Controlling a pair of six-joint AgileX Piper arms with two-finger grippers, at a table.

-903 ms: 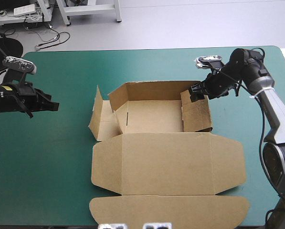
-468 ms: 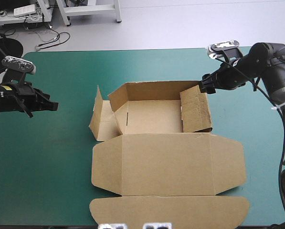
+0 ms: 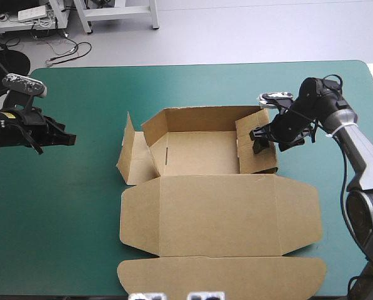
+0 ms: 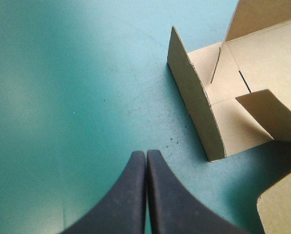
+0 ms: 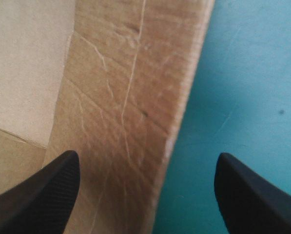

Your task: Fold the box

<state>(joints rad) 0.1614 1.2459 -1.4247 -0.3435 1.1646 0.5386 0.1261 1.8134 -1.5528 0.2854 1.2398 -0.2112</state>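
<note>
The brown box (image 3: 211,194) lies mid-table with its back and right walls raised and its lid flat toward the near edge. Its left side flap (image 3: 129,150) leans outward. My right gripper (image 3: 259,139) is open over the right wall (image 3: 261,153). In the right wrist view that wall (image 5: 121,97) runs between the right gripper's (image 5: 146,155) spread black fingers, and its edge is near the middle. My left gripper (image 3: 67,139) hovers shut and empty well left of the box. The left wrist view shows the left gripper (image 4: 146,152) pointing at the cover short of the leaning flap (image 4: 196,105).
The teal-green cover (image 3: 80,206) stretches wide between the left gripper and the box. A wider strip (image 3: 323,169) lies between the right wall and the table's right edge. The lid's front flap (image 3: 223,275) reaches almost to the near edge.
The right gripper, just before drawn back beyond the box's far right corner, has come forward and down over the right wall. The left arm has not moved.
</note>
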